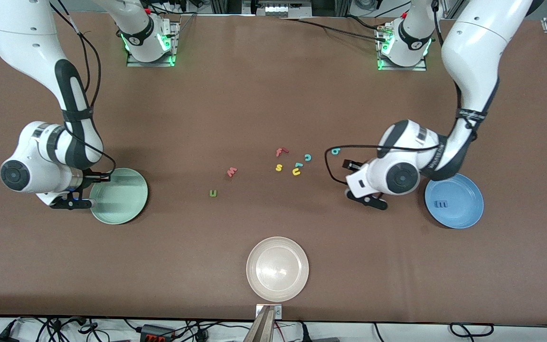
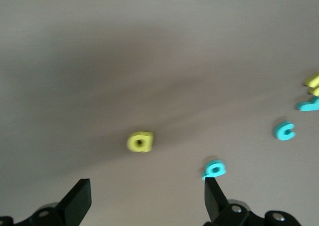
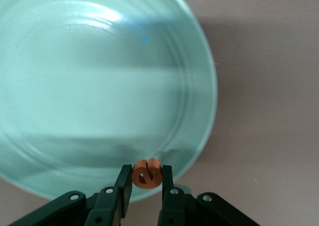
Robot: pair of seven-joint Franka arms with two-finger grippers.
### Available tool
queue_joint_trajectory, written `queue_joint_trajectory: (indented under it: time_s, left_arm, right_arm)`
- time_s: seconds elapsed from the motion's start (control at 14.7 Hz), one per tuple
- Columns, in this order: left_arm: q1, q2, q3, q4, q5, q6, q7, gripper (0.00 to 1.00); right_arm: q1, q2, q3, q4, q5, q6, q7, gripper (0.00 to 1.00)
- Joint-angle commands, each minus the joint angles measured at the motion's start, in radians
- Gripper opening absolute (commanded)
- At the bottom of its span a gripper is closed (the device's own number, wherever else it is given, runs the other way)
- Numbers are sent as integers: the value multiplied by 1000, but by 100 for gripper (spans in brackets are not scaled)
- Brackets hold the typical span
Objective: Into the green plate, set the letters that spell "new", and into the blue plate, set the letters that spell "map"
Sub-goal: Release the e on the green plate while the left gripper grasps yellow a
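The right gripper [image 3: 146, 186] pinches the orange "e" [image 3: 146, 173] over the rim of the green plate [image 1: 126, 202]. The left gripper [image 2: 147, 198] hangs with jaws wide over the table near the blue plate [image 1: 463, 216], where the blue "m" [image 1: 441, 204] lies. The yellow "a" [image 2: 140, 141] and teal "p" [image 2: 215, 169] lie on the table below it.

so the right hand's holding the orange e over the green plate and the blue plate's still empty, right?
Not quite: the blue plate is not empty; the front view shows the blue m lying in it. The rest holds: the right hand grips the orange e over the green plate's rim.
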Motion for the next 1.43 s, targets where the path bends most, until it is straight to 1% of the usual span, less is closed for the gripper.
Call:
queue_joint_trajectory:
  time_s: [0.0,0.07,0.14,0.2,0.27,0.41,0.54,0.61,0.68,0.82,0.89,0.95,1.16,1.23,1.29,1.36]
  left_arm:
    - [19,-102,-5,-205,23,150,-5,100]
    - [19,-105,-5,-233,51,192,-7,100]
    - [28,-98,-5,-242,109,216,-7,100]
    - [30,-90,-4,-250,142,232,-7,100]
    - [30,-81,3,-258,153,255,-7,100]
    - [39,-64,6,-281,158,318,-7,100]
    - [39,-56,7,-288,159,341,-8,100]
    - [39,-55,7,-287,170,344,-8,97]
    - [39,-47,7,-287,194,356,-8,88]
    - [42,-27,9,-287,228,384,-8,68]
    - [44,-26,9,-285,228,387,-8,64]
    - [42,-26,9,-285,228,387,-8,63]
    - [38,-18,7,-281,228,387,-8,51]
    - [38,-15,7,-278,228,389,-8,38]
    - [38,-15,7,-276,228,390,-10,23]
    - [42,-17,7,-275,230,390,-8,15]
  right_arm:
    - [14,18,16,23,-16,24,4,10]
    - [15,20,16,35,-16,24,7,12]
    - [18,26,17,55,-17,24,2,14]
    - [21,28,17,74,-17,22,4,44]
    - [24,28,17,82,-8,22,11,99]
    - [30,23,17,106,-6,12,10,100]
    - [64,-3,17,108,-3,-5,13,100]
    - [87,-14,17,111,-3,-21,39,100]
    - [118,-24,17,114,-3,-24,42,100]
    - [194,-23,19,153,-2,-24,45,100]
    - [229,-23,17,175,-3,-25,45,100]
    - [250,-20,17,190,-3,-25,48,100]
    - [267,18,20,218,0,-13,48,100]
    - [294,34,20,224,-2,-7,60,96]
    - [325,57,20,253,-3,-7,108,94]
    - [351,87,20,290,-3,-7,175,93]
